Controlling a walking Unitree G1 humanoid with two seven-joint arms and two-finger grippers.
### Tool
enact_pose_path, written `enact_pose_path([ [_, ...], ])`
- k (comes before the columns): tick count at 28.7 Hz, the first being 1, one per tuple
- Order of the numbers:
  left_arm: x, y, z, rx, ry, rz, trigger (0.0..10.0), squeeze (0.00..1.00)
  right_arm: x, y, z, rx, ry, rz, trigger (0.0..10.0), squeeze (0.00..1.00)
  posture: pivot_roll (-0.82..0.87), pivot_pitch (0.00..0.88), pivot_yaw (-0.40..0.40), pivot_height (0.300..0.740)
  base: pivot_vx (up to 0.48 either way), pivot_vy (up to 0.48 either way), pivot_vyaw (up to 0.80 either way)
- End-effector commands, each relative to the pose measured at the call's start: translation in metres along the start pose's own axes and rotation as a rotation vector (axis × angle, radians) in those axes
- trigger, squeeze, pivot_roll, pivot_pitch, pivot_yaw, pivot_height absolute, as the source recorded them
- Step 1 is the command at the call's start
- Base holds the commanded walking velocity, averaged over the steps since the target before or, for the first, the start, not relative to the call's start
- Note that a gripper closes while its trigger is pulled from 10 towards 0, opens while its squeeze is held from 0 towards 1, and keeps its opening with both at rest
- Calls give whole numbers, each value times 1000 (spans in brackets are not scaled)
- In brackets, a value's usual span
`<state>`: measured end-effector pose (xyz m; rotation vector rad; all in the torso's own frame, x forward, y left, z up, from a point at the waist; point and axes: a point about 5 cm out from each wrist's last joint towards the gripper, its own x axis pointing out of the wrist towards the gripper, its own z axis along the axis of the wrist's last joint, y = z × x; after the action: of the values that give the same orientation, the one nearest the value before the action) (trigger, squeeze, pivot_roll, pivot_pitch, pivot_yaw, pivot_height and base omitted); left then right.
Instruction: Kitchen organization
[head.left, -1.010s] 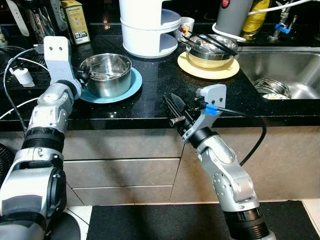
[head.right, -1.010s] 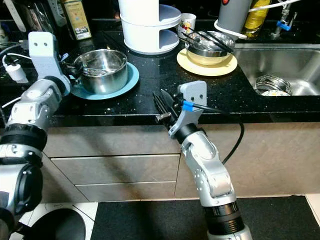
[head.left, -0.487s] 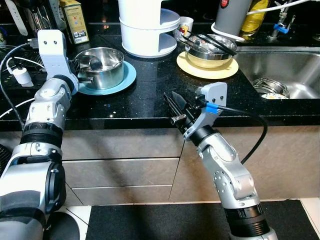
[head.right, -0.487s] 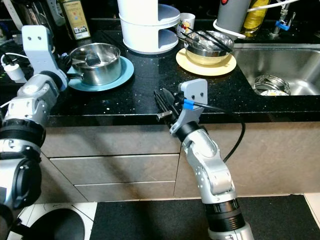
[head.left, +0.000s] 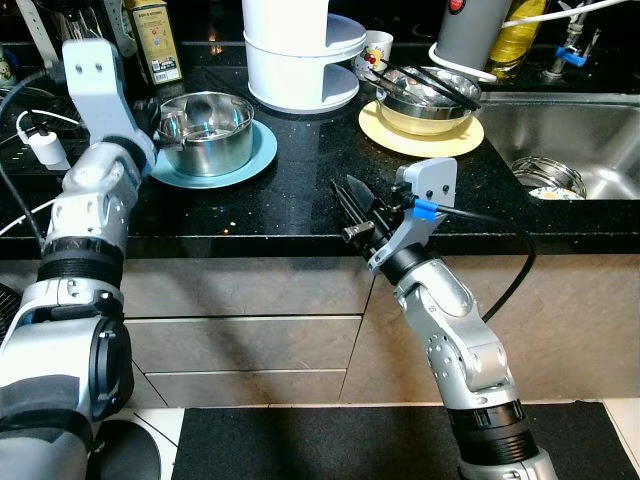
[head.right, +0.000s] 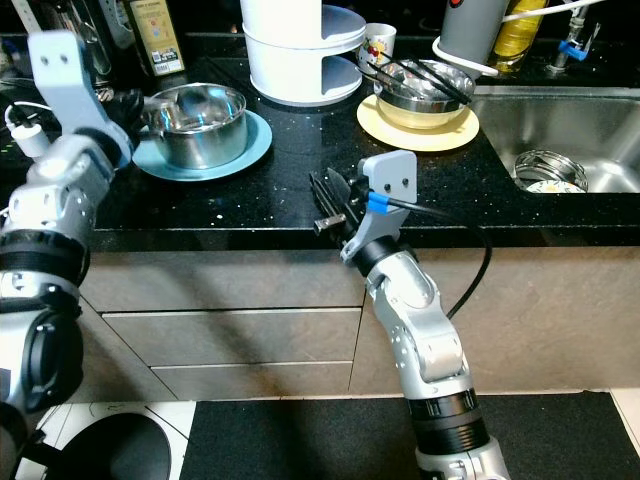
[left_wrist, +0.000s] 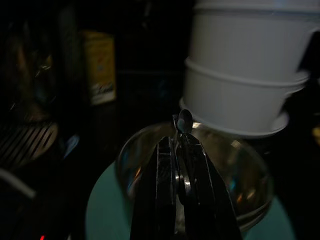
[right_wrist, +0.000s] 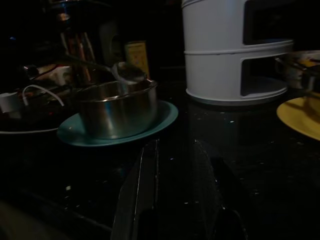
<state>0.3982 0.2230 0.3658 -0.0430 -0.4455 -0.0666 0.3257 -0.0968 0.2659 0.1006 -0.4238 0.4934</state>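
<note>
Both arms (head.left: 455, 320) are clad in silver shells with black joint rings. A grey wrist block (head.left: 428, 185) bearing a blue clip and black cable is seen. Each hand (head.left: 352, 208) is formed of black fingers.

Head eyes look down on counter (head.left: 300, 190); both wrists share steel pot (right_wrist: 117, 107).

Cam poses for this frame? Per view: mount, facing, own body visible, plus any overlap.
Left eye: head, looking down at the black counter; both silver arms show.
Right eye: same head, same scene.
Left wrist: along the left gripper, shut on a spoon over the steel pot.
Right wrist: low at the counter edge, along the open right gripper, facing the pot on its teal plate.
Shared: both wrist views show the pot and the white tiered container.
</note>
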Motion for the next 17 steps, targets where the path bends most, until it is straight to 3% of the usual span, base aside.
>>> enact_pose_path([
  [1, 3, -11, 30, 2, -114, -110, 0, 0, 1, -2, 2, 3, -20, -8, 10000, 0, -87, 175, -21, 740, 0, 0, 0],
  [6, 1, -19, 44, -113, -179, -201, 0, 0, 2, -3, 4, 8, -34, -19, 10000, 0, -92, 176, -17, 740, 0, 0, 0],
  [8, -6, -22, 61, -238, -282, -279, 0, 0, 2, -4, 8, 32, -56, -29, 10000, 0, -92, 177, -17, 740, 0, 0, 0],
  [10, -18, -19, 86, -485, -440, -353, 0, 0, 2, -5, 13, 86, -89, -40, 10000, 0, -91, 178, -18, 740, 0, 0, 0],
  [11, -22, -19, 89, -548, -458, -374, 0, 0, 2, -5, 15, 106, -98, -43, 10000, 0, -91, 178, -18, 740, 0, 0, 0],
  [12, -22, -19, 89, -548, -458, -374, 0, 0, 2, -5, 15, 106, -98, -43, 10000, 0, -91, 178, -18, 740, 0, 0, 0],
  [13, -26, -21, 85, -668, -420, -401, 0, 0, 2, -6, 18, 181, -118, -57, 10000, 0, -87, 180, -19, 740, 0, 0, 0],
  [15, -28, -22, 82, -702, -397, -407, 0, 0, 2, -6, 19, 207, -125, -62, 10000, 0, -87, 180, -19, 740, 0, 0, 0],
  [17, -33, -29, 63, -731, -291, -390, 0, 0, 1, -5, 20, 270, -126, -71, 10000, 0, -87, 181, -18, 740, 0, 0, 0],
])
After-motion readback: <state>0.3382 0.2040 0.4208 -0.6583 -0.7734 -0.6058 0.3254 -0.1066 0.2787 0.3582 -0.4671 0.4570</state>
